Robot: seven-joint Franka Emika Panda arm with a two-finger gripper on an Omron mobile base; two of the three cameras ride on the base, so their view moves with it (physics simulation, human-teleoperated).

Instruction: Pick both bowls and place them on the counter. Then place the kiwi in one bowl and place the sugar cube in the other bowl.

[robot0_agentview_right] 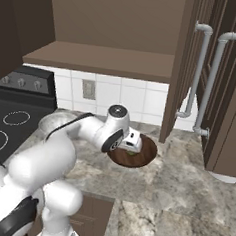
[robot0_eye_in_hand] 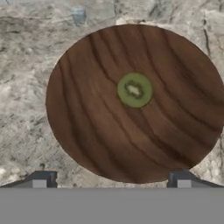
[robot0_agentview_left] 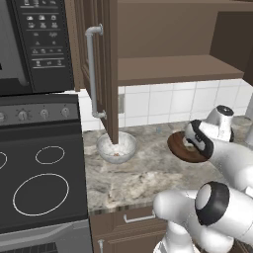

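The wide dark brown wooden bowl (robot0_eye_in_hand: 87,127) stands on the marbled counter (robot0_agentview_left: 148,178), with the kiwi (robot0_eye_in_hand: 134,89) lying in its middle, green face up. My gripper (robot0_eye_in_hand: 111,179) hovers directly above this bowl (robot0_agentview_right: 146,153), open, with nothing between its fingers and apart from the kiwi. In the left base view the hand (robot0_agentview_left: 196,138) covers part of the wooden bowl (robot0_agentview_left: 182,151). The grey-white marbled bowl (robot0_agentview_left: 116,147) sits further left on the counter, and a tiny pale tan lump, the sugar cube (robot0_agentview_left: 117,154), lies inside it. My arm partly hides that bowl (robot0_agentview_right: 57,120) in the right base view.
An open brown cabinet door (robot0_agentview_left: 109,74) with a grey handle hangs just above the marbled bowl. The black stovetop (robot0_agentview_left: 39,183) borders the counter on the left. A bare cabinet shelf (robot0_agentview_left: 173,69) runs overhead, and more open doors (robot0_agentview_right: 215,82) stand to the right.
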